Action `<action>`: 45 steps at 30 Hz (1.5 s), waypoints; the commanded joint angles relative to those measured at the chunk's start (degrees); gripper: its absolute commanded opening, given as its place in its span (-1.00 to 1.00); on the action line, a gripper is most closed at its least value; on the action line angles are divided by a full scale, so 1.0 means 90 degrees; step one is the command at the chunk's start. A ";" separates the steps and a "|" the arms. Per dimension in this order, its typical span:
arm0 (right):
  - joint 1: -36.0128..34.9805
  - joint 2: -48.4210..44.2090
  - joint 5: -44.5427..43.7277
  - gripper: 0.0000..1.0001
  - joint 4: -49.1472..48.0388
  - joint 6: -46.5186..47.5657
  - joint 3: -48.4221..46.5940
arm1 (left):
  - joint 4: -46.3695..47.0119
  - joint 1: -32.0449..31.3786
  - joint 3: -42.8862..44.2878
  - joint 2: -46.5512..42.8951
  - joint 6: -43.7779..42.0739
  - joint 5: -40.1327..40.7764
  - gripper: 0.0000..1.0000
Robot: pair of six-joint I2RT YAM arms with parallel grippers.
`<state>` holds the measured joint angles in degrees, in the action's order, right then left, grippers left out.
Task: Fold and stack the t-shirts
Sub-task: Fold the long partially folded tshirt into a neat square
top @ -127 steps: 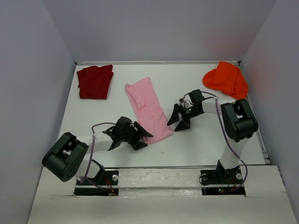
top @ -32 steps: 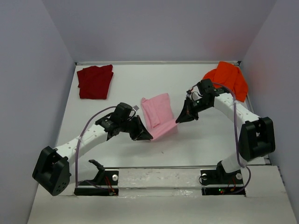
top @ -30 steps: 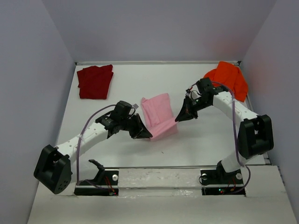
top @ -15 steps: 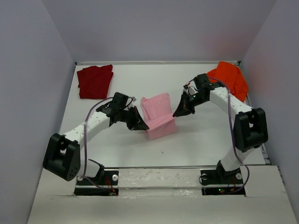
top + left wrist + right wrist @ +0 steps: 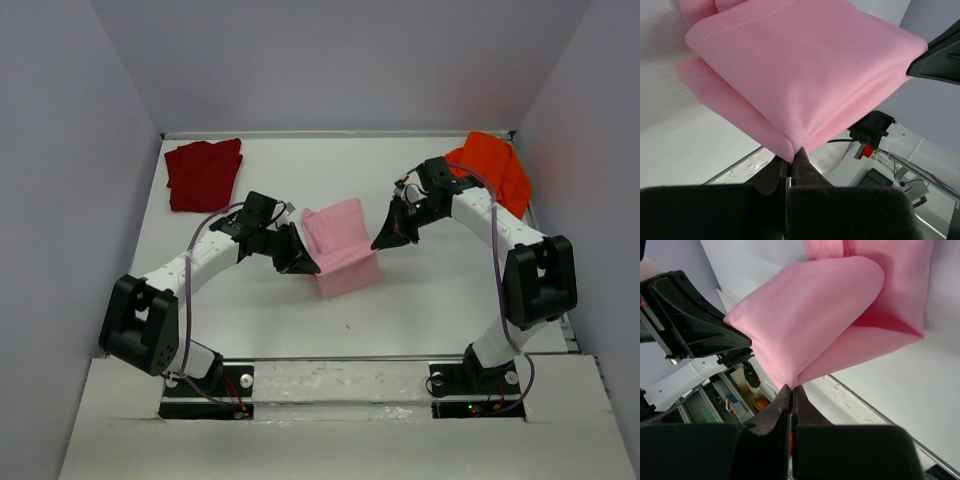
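The light pink t-shirt (image 5: 340,245) lies mid-table, its near end lifted and folded back over itself. My left gripper (image 5: 308,266) is shut on its near left corner, with pink cloth (image 5: 805,85) pinched at the fingertips. My right gripper (image 5: 378,244) is shut on the near right corner, and pink cloth (image 5: 810,335) fans out from its tips. The dark red t-shirt (image 5: 205,173) lies folded at the far left. A crumpled bright orange t-shirt (image 5: 490,167) sits at the far right corner.
White table (image 5: 440,300) with a raised rim, enclosed by grey walls on three sides. Both arm bases stand at the near edge. The right arm's forearm passes close beside the orange shirt.
Both grippers have carried the pink shirt's near end away from the bases over the last second, folding it over the far half. About four seconds ago it lay flat and long.
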<state>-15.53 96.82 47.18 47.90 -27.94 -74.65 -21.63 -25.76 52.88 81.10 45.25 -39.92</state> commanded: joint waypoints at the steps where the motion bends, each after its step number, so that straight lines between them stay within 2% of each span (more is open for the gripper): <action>1: 0.0095 -0.0805 -0.0154 -1.00 0.0312 -0.0010 0.0199 | -0.0136 0.0030 -0.0192 -0.0358 0.0040 -0.0456 -0.89; 4: 0.0095 -0.1118 -0.0047 -1.00 0.0692 -0.0098 0.0423 | -0.0146 0.0030 -0.0475 -0.0602 0.0205 -0.0787 -1.00; 9: 0.0095 -0.1441 0.0712 -1.00 0.0830 -0.0693 0.1009 | -0.0069 0.0040 -0.1206 -0.1255 0.0712 -0.1188 -1.00; 12: 0.0095 -0.1441 0.0948 -1.00 0.0850 -0.1132 0.1195 | 0.0468 0.0108 -0.1675 -0.1588 0.1522 -0.1520 -1.00; 15: 0.0095 -0.1344 0.1524 -1.00 0.0489 -0.1874 0.1526 | 0.1794 0.0137 -0.2252 -0.1872 0.3053 -0.1921 -1.00; 18: 0.0095 -0.1187 0.2071 -1.00 -0.0056 -0.2635 0.1673 | 0.2586 0.0254 -0.2496 -0.2097 0.4120 -0.1854 -1.00; 20: 0.0095 -0.0934 0.2218 -1.00 -0.0117 -0.3055 0.1557 | 0.2803 0.0342 -0.2575 -0.2126 0.4491 -0.1775 -1.00; 24: 0.0095 -0.0270 0.2375 -1.00 -0.0059 -0.3447 0.0662 | 0.3584 0.0625 -0.2887 -0.1961 0.5644 -0.1678 -1.00; 25: 0.0095 -0.0124 0.2346 -1.00 -0.0010 -0.3506 0.0658 | 0.3643 0.0626 -0.2907 -0.1902 0.5752 -0.1620 -1.00; 29: 0.0153 0.0589 0.2151 -1.00 0.0653 -0.3565 -0.0434 | 0.3770 0.1084 -0.2820 -0.1482 0.6133 -0.1453 -1.00; 34: 0.0407 0.1351 0.2005 -1.00 0.1259 -0.3321 -0.1226 | 0.3770 0.1485 -0.2215 -0.0692 0.6222 -0.1521 -1.00; 39: 0.0758 0.1762 0.1839 -1.00 0.1347 -0.3487 -0.1587 | 0.3760 0.1836 -0.1376 0.0302 0.5901 -0.1648 -1.00; 45: 0.0993 0.2327 0.1438 -1.00 0.1406 -0.3711 -0.2290 | 0.3760 0.1905 -0.0496 0.1377 0.5636 -0.1717 -1.00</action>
<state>-9.30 115.81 62.48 58.26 -59.81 -90.19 12.95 -10.63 44.73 90.39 97.97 -54.37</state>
